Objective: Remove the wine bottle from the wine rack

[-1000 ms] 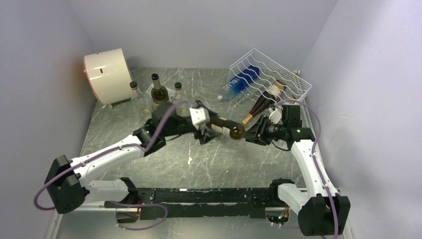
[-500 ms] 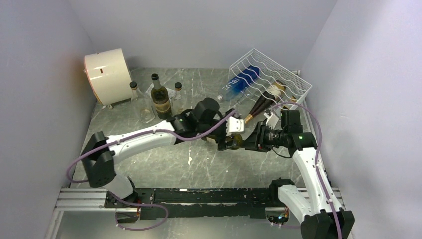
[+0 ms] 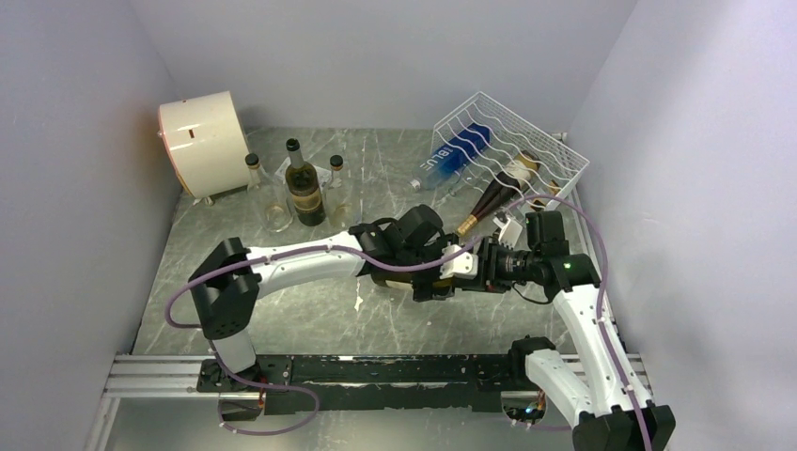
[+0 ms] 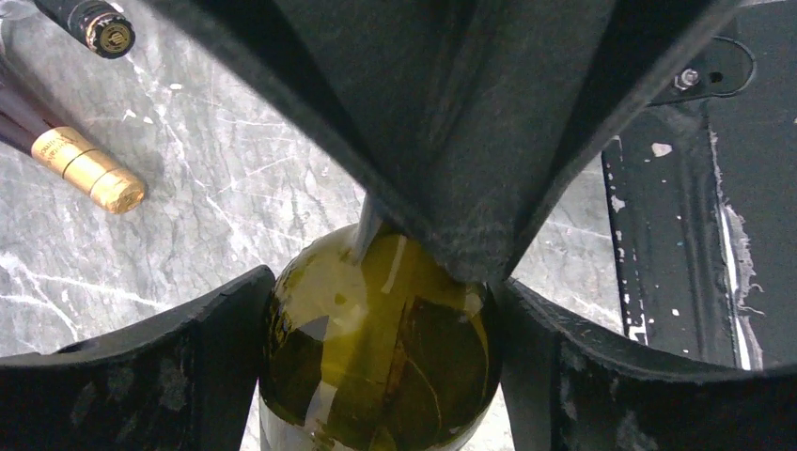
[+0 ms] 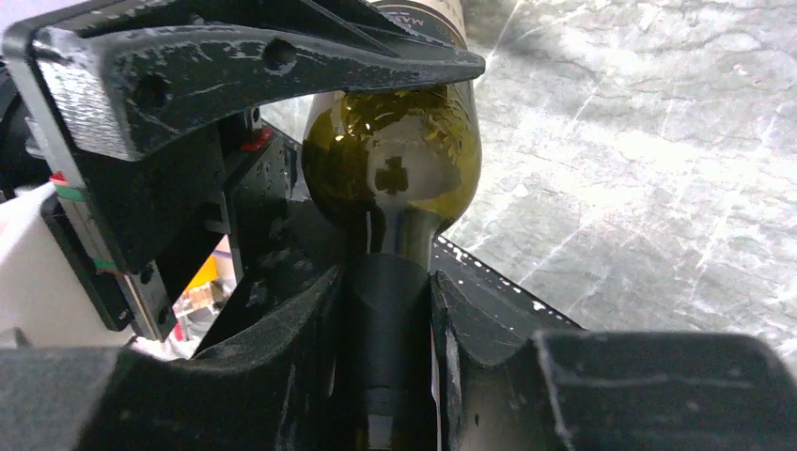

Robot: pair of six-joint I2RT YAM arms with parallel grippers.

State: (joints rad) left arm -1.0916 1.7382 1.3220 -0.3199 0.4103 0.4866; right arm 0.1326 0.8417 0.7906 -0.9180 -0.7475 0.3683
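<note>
The wine bottle (image 5: 395, 164), olive green glass with a dark neck, is off the wine rack (image 3: 526, 127) and hangs between the two arms over the grey marbled tabletop (image 3: 310, 315), in front of the rack and apart from it. The left pincer (image 4: 376, 362) is clamped across the bottle's wide body, one dark finger pressed against each side of the glass. The right pincer (image 5: 388, 293) is clenched on the neck, just below the shoulder. In the overhead view the two pincers meet almost nose to nose, so most of the bottle is hidden there. The white wire rack stands tilted in the far right corner. It holds a blue bottle (image 3: 458, 155) in a cradle at its left and a dark bottle with a gold foil top (image 3: 491, 195) jutting from its front. Well apart, at the far left, a cream drum (image 3: 202, 141) lies on its side. Near it a tall dark bottle (image 3: 303, 188) stands upright between two small clear ones.
</note>
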